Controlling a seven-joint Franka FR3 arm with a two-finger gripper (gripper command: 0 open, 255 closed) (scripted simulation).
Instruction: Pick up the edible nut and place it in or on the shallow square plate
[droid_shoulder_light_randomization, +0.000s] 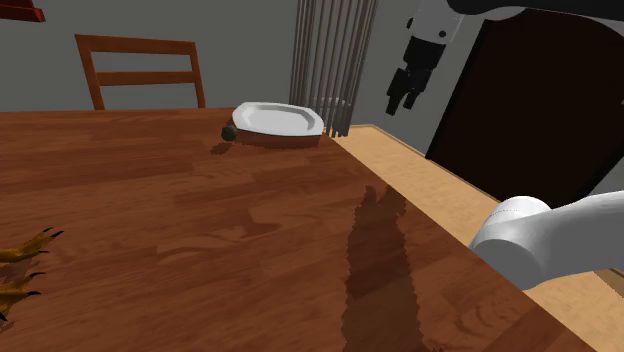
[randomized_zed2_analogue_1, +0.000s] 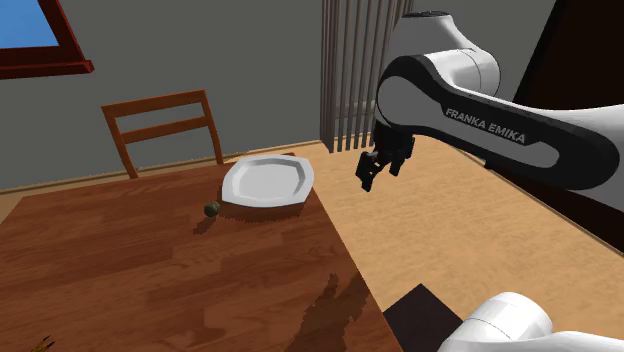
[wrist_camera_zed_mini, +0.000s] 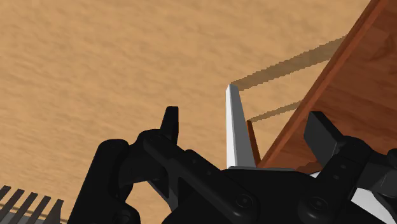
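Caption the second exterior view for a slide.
Open pincer hangs beyond the table edge; nut lies beside the white plate.

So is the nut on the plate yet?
Not yet. The nut lies on the table beside the plate, whose white surface is bare.

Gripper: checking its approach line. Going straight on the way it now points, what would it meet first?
Probably the light wooden floor beside the table: the open gripper hangs past the table's edge, pointing down. The white plate lies close to that line, so depth leaves some doubt.
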